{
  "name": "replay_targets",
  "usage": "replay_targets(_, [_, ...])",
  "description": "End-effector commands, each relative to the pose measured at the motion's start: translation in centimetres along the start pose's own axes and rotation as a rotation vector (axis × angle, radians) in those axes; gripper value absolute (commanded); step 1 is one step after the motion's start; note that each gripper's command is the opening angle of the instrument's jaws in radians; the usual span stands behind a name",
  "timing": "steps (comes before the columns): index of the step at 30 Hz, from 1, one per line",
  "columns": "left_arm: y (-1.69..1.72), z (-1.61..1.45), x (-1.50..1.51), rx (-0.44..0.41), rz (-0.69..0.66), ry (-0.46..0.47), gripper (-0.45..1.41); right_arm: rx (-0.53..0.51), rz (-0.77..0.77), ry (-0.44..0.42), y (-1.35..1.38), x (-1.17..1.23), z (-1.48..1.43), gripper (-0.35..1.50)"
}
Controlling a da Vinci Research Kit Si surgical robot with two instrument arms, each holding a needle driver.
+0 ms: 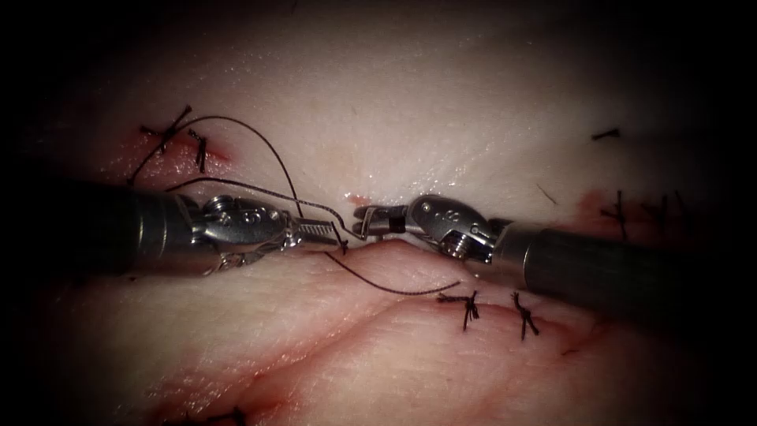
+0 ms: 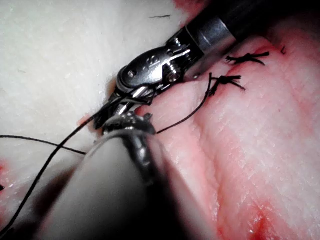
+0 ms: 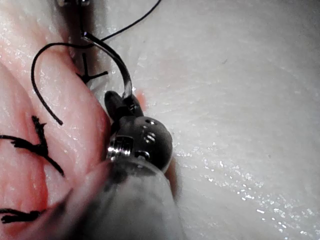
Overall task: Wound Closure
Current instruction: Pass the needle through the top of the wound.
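Note:
The tissue (image 1: pixel 394 118) lies with its cut (image 1: pixel 315 347) running across. My right tool (image 1: pixel 369 222) is shut on the curved needle (image 3: pixel 116 60) near one end, just above the cut's lip; the needle is out of the tissue. Its free end reaches towards my left tool (image 1: pixel 335 238), whose jaws stand slightly open with the thread (image 1: pixel 260 146) crossing their tip and nothing clamped that I can see. The thread loops up over the left side and back to the needle. A loose tail (image 1: pixel 394 289) lies over the near lip. In the left wrist view the right tool (image 2: pixel 117 102) meets the thread (image 2: pixel 50 160).
Finished stitches with short cut ends sit near the right tool (image 1: pixel 471 304) (image 1: pixel 524 314) and at the far left (image 1: pixel 169 134). Red fluid (image 1: pixel 260 386) stains the near side of the cut. Both shafts lie low across the tissue.

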Motion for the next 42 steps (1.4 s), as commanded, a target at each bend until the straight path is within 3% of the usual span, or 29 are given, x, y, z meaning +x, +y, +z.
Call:
replay_targets(1, [-0.02, 0.08, 0.03, 0.0, 0.001, 0.002, 0.14, 0.0, -0.003, 0.001, 0.06, 0.06, 0.06, -0.35])
replay_targets(6, [-0.02, 0.08, 0.03, 0.0, 0.001, 0.002, 0.14, 0.0, -0.003, 0.001, 0.06, 0.06, 0.06, -0.35])
replay_targets(9, [-0.01, 0.08, 0.03, 0.005, -0.005, 0.003, 0.05, 0.0, -0.003, 0.001, 0.06, 0.06, 0.06, -0.35])
replay_targets(32, [0.01, 0.12, 0.0, -0.009, -0.004, -0.003, 0.03, 0.003, -0.003, 0.001, 0.07, 0.06, 0.06, -0.35])
replay_targets(35, [0.01, 0.12, 0.0, -0.009, 0.002, -0.003, 0.03, 0.043, -0.017, 0.019, 0.06, 0.06, 0.06, -0.35])
replay_targets(38, [0.01, 0.12, 0.0, -0.011, 0.002, -0.003, 0.03, 0.152, -0.046, 0.079, 0.0, 0.04, 0.08, -0.35])
replay_targets(42, [0.02, 0.12, -0.01, -0.011, 0.002, -0.003, 0.03, 0.116, -0.077, 0.093, -0.02, 0.02, 0.05, -0.35])
